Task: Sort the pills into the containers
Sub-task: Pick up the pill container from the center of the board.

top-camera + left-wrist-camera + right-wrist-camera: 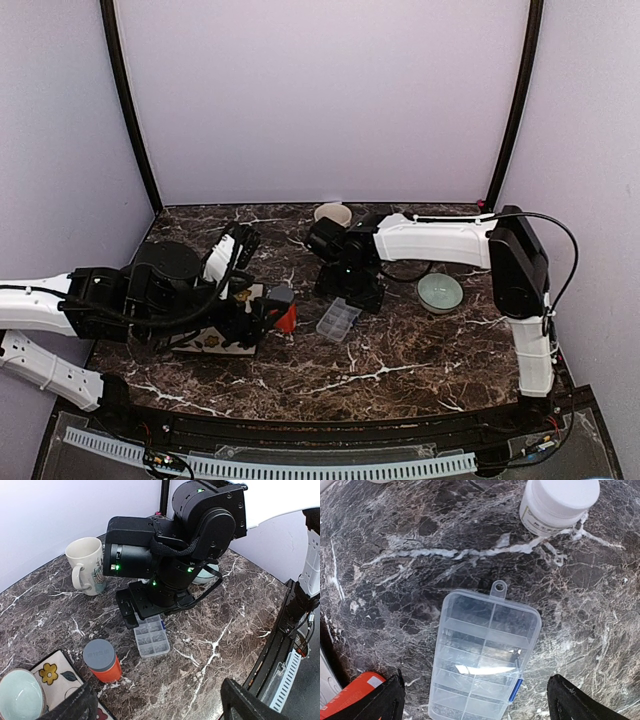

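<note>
The clear organiser box [338, 320] [151, 637] [485, 655] lies flat on the marble table with its lid down and a blue latch on one long side. Its containers look empty through the lid. No pills show in any view. My right gripper [355, 292] [477, 705] hangs open directly over the box, its fingers [380, 702] standing wide on either side and not touching it. My left gripper [258, 318] [160, 711] is open and empty, left of the box, over the table near an orange bottle [287, 318] [101, 660] with a grey cap.
A white-capped bottle [557, 502] stands beyond the box. A cream mug [333, 214] [87, 565] is at the back. One pale green bowl [440, 292] sits to the right. A flowered tray [55, 672] holds another bowl [20, 695] at the left.
</note>
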{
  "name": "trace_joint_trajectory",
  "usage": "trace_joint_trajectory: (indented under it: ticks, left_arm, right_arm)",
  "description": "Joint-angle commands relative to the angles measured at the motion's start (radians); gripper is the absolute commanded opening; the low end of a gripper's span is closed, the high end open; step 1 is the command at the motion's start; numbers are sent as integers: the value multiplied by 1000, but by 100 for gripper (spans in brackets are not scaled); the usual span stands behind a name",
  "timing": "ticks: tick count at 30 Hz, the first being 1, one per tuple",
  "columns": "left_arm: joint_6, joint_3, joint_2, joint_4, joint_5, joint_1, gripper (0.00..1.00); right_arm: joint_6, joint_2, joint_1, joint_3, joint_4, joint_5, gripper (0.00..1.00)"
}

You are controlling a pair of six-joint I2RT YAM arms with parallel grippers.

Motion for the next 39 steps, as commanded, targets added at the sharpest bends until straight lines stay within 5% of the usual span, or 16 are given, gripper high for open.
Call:
trace_joint_trajectory:
  ticks: [1, 32, 36, 39]
  left_arm:
    - [14, -17, -22, 21, 12, -3, 88]
    - [24, -29, -17, 29, -15, -4, 89]
    - [8, -40, -16, 26, -18, -1, 89]
    - [-11, -51, -14, 21, -18, -2, 89]
  right_arm:
    - [25, -26, -17, -25, -33, 13, 100]
    - [-33, 89, -64, 13, 32, -59, 100]
    - [-35, 69, -64, -34, 65, -69, 89]
    - [-35, 43, -64, -90, 105, -78, 72]
